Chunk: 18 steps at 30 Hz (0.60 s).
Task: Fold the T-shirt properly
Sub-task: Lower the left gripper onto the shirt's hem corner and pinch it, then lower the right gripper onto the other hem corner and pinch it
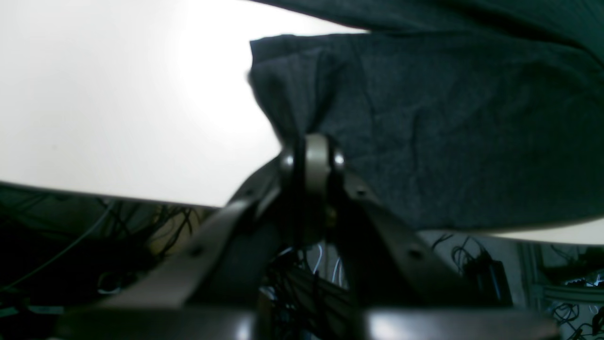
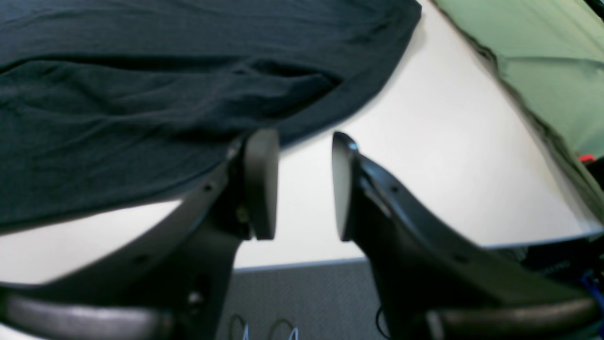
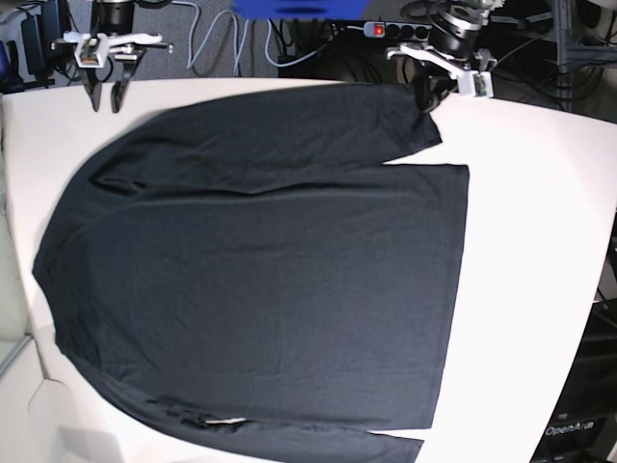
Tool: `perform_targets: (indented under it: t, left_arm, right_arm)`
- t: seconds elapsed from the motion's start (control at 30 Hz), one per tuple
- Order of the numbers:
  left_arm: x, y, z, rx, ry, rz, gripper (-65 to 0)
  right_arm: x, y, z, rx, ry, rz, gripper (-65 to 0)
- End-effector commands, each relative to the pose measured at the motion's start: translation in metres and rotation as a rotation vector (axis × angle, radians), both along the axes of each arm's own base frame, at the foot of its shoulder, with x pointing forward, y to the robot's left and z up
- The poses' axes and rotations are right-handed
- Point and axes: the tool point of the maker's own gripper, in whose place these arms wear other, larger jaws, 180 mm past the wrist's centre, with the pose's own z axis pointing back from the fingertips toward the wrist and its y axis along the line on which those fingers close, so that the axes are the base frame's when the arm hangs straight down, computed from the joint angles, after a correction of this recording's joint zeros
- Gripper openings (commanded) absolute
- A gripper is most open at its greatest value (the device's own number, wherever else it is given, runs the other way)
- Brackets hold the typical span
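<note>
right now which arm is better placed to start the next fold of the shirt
Left. The left gripper is already shut on the T-shirt, pinching the sleeve's end, so it can likely carry it over. The right gripper stands open over bare table, holding nothing.

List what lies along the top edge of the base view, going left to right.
right gripper → blue object → power strip → left gripper, shut on the T-shirt cuff
</note>
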Motion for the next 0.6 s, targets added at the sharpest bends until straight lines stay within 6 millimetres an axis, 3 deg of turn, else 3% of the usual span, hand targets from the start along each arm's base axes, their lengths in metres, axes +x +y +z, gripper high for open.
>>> perform_targets:
  t: [0.0,0.2,0.5,0.57]
  left_arm:
    - [-0.007,-0.002,-0.004,0.002,0.037,-0.012,-65.0]
    - [-0.005,0.002,-0.002,-0.037,0.035,0.023,-65.0]
    - [-0.004,0.003,-0.001,-0.047,0.034,0.030,-65.0]
    - [-0.004,0.003,-0.001,-0.047,0.034,0.030,-65.0]
  right_arm:
    - [-0.001,-0.003,0.009,-0.009,-0.032,-0.004,-44.2]
    - [0.002,-0.003,0.013,-0.014,-0.046,0.001,-44.1]
    - [0.030,0.000,0.031,-0.019,-0.033,0.015,-43.8]
    - [0.040,0.007,0.029,0.018,-0.015,0.042,-41.2]
